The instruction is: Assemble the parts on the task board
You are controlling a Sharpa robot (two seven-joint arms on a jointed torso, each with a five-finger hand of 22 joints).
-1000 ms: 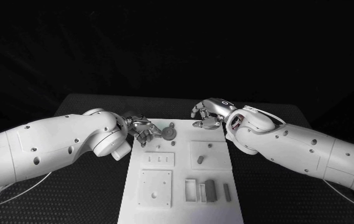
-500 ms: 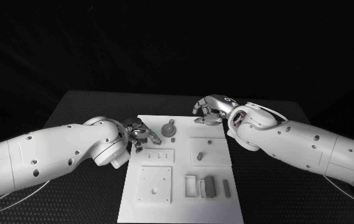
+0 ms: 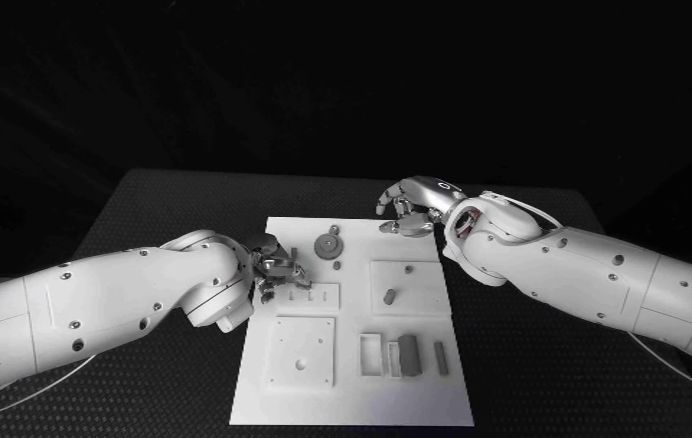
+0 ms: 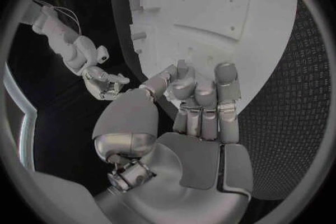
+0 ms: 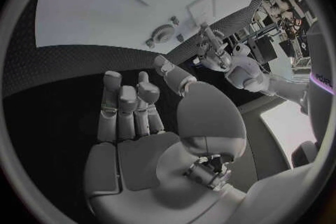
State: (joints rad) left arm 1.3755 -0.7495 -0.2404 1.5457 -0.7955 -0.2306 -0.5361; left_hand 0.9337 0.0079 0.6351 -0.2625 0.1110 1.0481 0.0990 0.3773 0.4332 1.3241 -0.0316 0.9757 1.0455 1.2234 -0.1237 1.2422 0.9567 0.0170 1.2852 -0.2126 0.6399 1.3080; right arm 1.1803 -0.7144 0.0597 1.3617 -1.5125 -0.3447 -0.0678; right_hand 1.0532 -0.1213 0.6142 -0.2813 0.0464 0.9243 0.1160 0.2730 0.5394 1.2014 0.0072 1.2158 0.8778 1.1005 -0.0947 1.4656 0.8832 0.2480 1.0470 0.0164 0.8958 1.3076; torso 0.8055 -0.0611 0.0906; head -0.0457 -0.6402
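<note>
The left hand (image 3: pixel 278 270) hovers over the near-left part of the board (image 3: pixel 358 398), its fingers (image 4: pixel 225 79) curled together; its wrist view shows a small grey part (image 4: pixel 181 66) pinched at their tips. Just beyond that hand a gear (image 3: pixel 329 247) lies flat on the board, with a small peg (image 3: pixel 336 266) beside it. Directly under the hand sits a raised block with slots (image 3: pixel 306 299), and nearer the robot a square plate (image 3: pixel 302 351).

The right hand (image 3: pixel 411 210) hangs at the board's far edge, over the desk (image 3: pixel 173 208), fingers (image 5: pixel 119 102) loosely curled and apart, holding nothing. Between that hand and the robot lies a square block bearing a short pin (image 3: pixel 389 298), and nearer the robot a tray with grey bars (image 3: pixel 408 355).
</note>
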